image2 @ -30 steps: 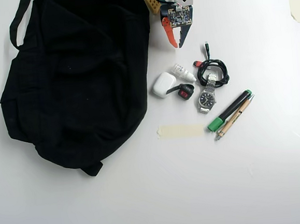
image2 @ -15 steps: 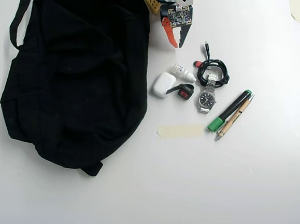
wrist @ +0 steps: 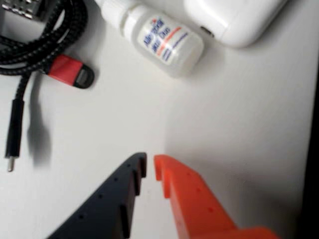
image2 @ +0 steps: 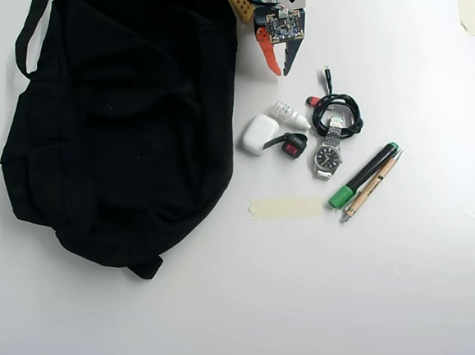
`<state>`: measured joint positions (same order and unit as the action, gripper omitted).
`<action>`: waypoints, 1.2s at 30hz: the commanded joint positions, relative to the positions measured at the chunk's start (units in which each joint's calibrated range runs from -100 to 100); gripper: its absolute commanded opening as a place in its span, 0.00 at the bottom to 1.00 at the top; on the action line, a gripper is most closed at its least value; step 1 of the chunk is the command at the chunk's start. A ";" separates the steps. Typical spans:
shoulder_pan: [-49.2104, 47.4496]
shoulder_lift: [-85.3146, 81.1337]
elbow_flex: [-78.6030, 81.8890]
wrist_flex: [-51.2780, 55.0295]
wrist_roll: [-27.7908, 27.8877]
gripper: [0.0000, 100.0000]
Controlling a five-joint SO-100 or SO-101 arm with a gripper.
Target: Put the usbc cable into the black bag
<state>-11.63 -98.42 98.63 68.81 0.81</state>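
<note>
Filling the upper left of the overhead view, the black bag (image2: 118, 129) is seen; right of centre the usbc cable (image2: 337, 114) is coiled beside the watch (image2: 329, 155). Above, the end effector (image2: 278, 67) is nearly closed, empty. The watch could be snagged instead.

white case (image2: 260, 134), small dropper bottle (image2: 288, 114), wristwatch (image2: 329, 153), green marker (image2: 363, 175), pen (image2: 372, 186), tape strip (image2: 288, 207)
</note>
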 commanded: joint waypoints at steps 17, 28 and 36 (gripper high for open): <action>0.11 -0.59 0.65 -0.08 0.35 0.02; -0.26 -0.51 0.65 -0.08 0.45 0.02; -0.26 -0.59 0.65 -0.08 0.71 0.02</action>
<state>-11.63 -98.42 98.63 68.81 1.34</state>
